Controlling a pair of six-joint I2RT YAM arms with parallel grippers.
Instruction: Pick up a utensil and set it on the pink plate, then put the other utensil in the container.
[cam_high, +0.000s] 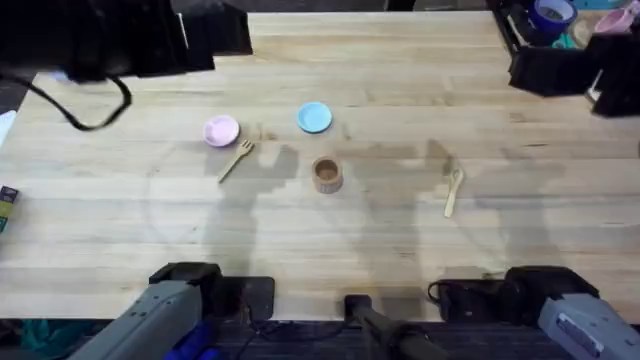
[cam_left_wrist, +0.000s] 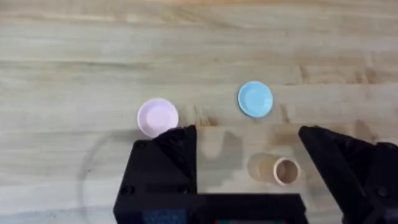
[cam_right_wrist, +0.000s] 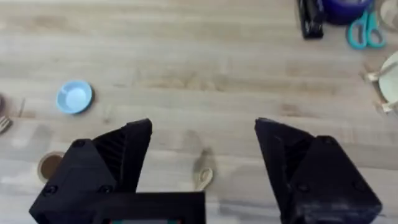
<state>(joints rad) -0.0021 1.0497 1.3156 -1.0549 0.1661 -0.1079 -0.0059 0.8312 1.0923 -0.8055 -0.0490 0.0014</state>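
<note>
Pale wood table (cam_high: 400, 230): fork (cam_high: 236, 160) beside pink plate (cam_high: 221, 131), spoon (cam_high: 453, 190) right of cup (cam_high: 327, 174); left gripper (cam_left_wrist: 249, 163) & right gripper (cam_right_wrist: 202, 163) wide open, empty, pre-pick.

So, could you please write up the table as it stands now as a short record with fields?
fork: lies on the table, tines toward the pink plate, just short of it
pink plate: nothing on it
blue plate: nothing on it, beyond the wooden cup
wooden cup: upright, nothing in it
spoon: flat on the table, well right of the cup
left gripper: jaws open, holding nothing
right gripper: jaws open, holding nothing, spoon between them farther off
task state: neither utensil placed yet
</note>
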